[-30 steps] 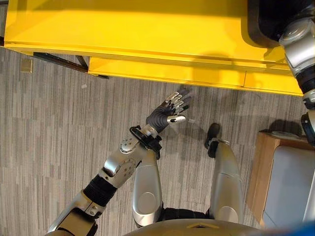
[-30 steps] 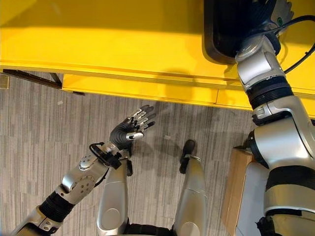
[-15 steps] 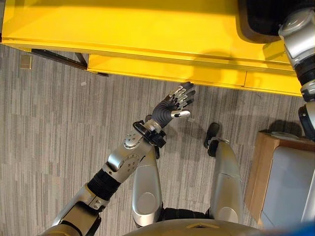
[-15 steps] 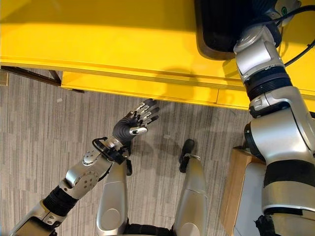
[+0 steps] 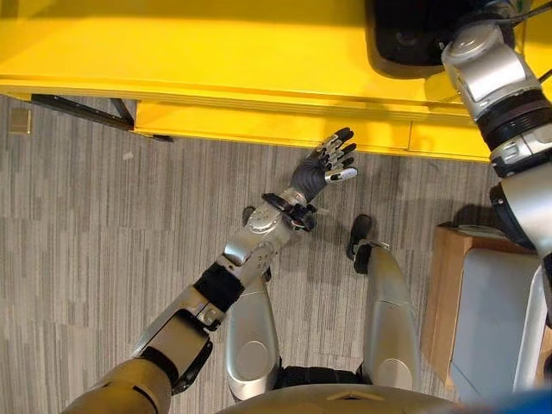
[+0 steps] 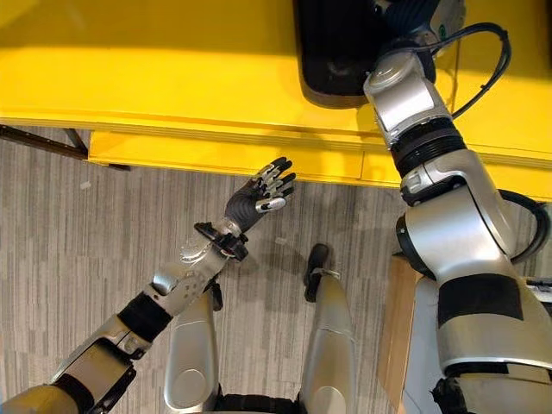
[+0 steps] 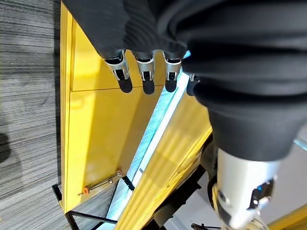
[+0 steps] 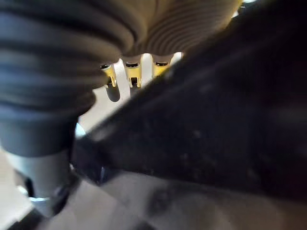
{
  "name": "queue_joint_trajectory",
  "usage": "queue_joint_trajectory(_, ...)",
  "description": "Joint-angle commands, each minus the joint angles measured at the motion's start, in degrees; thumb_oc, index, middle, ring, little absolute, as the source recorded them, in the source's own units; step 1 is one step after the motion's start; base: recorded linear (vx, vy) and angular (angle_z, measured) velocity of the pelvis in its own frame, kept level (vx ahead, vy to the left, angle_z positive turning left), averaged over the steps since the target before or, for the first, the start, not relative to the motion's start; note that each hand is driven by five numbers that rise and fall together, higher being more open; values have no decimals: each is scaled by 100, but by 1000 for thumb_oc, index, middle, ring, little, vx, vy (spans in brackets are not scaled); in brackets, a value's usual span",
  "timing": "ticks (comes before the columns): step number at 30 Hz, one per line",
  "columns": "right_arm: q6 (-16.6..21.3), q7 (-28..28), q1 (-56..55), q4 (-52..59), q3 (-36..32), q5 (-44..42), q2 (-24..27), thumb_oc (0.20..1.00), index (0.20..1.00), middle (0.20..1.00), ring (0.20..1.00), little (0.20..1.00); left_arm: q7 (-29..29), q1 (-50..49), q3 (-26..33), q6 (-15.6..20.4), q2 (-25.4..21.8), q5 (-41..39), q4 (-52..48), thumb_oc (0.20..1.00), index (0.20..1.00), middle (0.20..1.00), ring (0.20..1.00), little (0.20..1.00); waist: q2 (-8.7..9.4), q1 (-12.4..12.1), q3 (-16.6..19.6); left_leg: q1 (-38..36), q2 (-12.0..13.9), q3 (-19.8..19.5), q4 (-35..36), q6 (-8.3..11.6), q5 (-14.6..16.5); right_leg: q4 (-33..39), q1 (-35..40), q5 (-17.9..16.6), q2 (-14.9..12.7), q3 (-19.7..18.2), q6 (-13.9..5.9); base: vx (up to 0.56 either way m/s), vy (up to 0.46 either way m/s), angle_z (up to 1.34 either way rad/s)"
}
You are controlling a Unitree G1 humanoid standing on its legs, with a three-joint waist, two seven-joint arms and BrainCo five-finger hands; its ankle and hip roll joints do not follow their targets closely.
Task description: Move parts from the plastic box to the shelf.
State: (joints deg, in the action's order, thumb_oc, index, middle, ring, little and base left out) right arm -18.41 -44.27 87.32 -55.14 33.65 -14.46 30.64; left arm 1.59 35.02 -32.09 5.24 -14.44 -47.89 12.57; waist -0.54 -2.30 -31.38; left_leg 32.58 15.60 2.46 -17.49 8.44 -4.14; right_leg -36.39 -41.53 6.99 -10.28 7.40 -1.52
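The black plastic box (image 6: 332, 47) sits far right on the yellow bench (image 5: 216, 60). The right robot hand (image 8: 132, 76) reaches at its rim, its grip unclear; the left robot hand (image 5: 326, 166) hovers with fingers spread, empty. The box looks rigid and light; its rim seems the best hold.

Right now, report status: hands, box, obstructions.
Left hand open, empty, raised below the yellow shelf. Right hand at the black box on the shelf, fingers hidden. No parts visible.

The plastic box (image 6: 332, 52) sits on the shelf (image 6: 155, 78), right of the left hand (image 6: 259, 197) below it.
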Motion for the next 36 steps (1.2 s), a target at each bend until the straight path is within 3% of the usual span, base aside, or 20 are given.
queue_joint_trajectory(1, 698, -484, 32, 346, -211, 1, 50, 1000, 1000, 1000, 1000, 1000, -232, 38, -102, 387, 217, 103, -115, 1000, 1000, 1000, 1000, 1000, 133, -77, 159, -68, -169, 183, -56, -176, 155, -401, 392, 485, 455, 124, -95, 2, 50, -15)
queue_joint_trajectory(5, 1043, -600, -91, 796, -378, 170, -203, 1000, 1000, 1000, 1000, 1000, -500, 479, -94, 492, 508, 109, 311, 1000, 1000, 1000, 1000, 1000, 168, 88, 159, -229, -174, 276, -69, -183, 204, -326, 518, 468, 486, -3, -119, -2, 65, -13)
queue_joint_trajectory(8, 833, -519, -325, 1287, -518, 412, -305, 1000, 1000, 1000, 1000, 1000, -651, 753, -47, 417, 671, 155, 488, 1000, 1000, 1000, 1000, 1000, 219, 216, 159, -362, -173, 326, -69, -181, 225, -270, 626, 443, 486, -85, -156, -29, 38, -8)
queue_joint_trajectory(9, 779, -477, -324, 1342, -518, 605, -316, 1000, 1000, 1000, 1000, 1000, -706, 845, -30, 404, 723, 167, 532, 1000, 1000, 1000, 1000, 1000, 208, 231, 159, -336, -138, 375, 2, -225, 86, -151, 586, 272, 531, -88, -116, -82, 17, -6)
queue_joint_trajectory(12, 684, -527, -260, 1361, -445, 902, -385, 1000, 1000, 1000, 1000, 1000, -797, 1070, -40, 429, 842, 133, 711, 1000, 1000, 1000, 1000, 1000, 218, 308, 159, -436, -143, 415, 71, -226, 74, 51, 670, 167, 549, -161, -139, -41, 22, -9)
queue_joint_trajectory(15, 974, -669, -41, 1247, -350, 590, -507, 1000, 1000, 1000, 1000, 1000, -931, 1396, -16, 454, 931, 52, 968, 1000, 1000, 1000, 1000, 1000, 203, 369, 159, -480, -152, 452, 90, -217, 55, 145, 709, 104, 558, -209, -131, -7, 59, -11)
queue_joint_trajectory(19, 1225, -732, 0, 1197, -375, 385, -589, 1000, 1000, 1000, 1000, 1000, -1006, 1538, 27, 460, 976, -10, 1102, 1000, 1000, 1000, 1000, 1000, 211, 400, 159, -589, -188, 440, 9, -171, 225, 32, 825, 295, 511, -237, -167, 58, 34, -9)
queue_joint_trajectory(20, 1206, -711, 3, 1247, -418, 360, -603, 1000, 1000, 1000, 1000, 1000, -1009, 1591, 38, 481, 977, -32, 1151, 1000, 1000, 1000, 1000, 1000, 201, 394, 159, -505, -157, 470, 33, -204, 83, 49, 741, 164, 536, -210, -126, 25, 20, -4)
queue_joint_trajectory(21, 1117, -684, -47, 1292, -446, 222, -613, 1000, 1000, 1000, 1000, 1000, -1019, 1590, 45, 460, 996, -17, 1164, 1000, 1000, 1000, 1000, 1000, 221, 418, 159, -605, -194, 452, -3, -169, 232, -3, 841, 320, 503, -235, -171, 0, 0, 0)
queue_joint_trajectory(25, 1007, -583, -228, 1122, -526, -389, -712, 1000, 1000, 1000, 1000, 1000, -1115, 1678, 87, 403, 1068, 15, 1190, 1000, 1000, 1000, 1000, 1000, 235, 447, 159, -638, -194, 490, -40, -170, 263, -36, 865, 343, 505, -252, -153, 24, 4, 0)
queue_joint_trajectory(32, 1711, -166, -539, 1013, -707, -857, -913, 1000, 1000, 1000, 1000, 1000, -1266, 1855, 134, 308, 1149, 14, 1147, 1000, 1000, 1000, 1000, 1000, 212, 534, 159, -706, -203, 543, -15, -172, 257, 15, 896, 320, 527, -292, -140, -2, 6, -1)
queue_joint_trajectory(35, 2141, -52, -751, 1388, -829, -773, -1053, 1000, 1000, 1000, 1000, 1000, -1321, 1867, 147, 286, 1186, -24, 1109, 1000, 1000, 1000, 1000, 1000, 191, 590, 159, -783, -206, 576, 19, -177, 248, 67, 941, 290, 536, -327, -146, -48, 30, -5)
queue_joint_trajectory(36, 2220, -118, -885, 1718, -901, -621, -1109, 1000, 1000, 1000, 1000, 1000, -1266, 1853, 171, 184, 1210, -20, 1099, 1000, 1000, 1000, 1000, 1000, 159, 617, 159, -750, -168, 640, 77, -224, 97, 139, 878, 125, 577, -338, -108, -93, 18, -7)
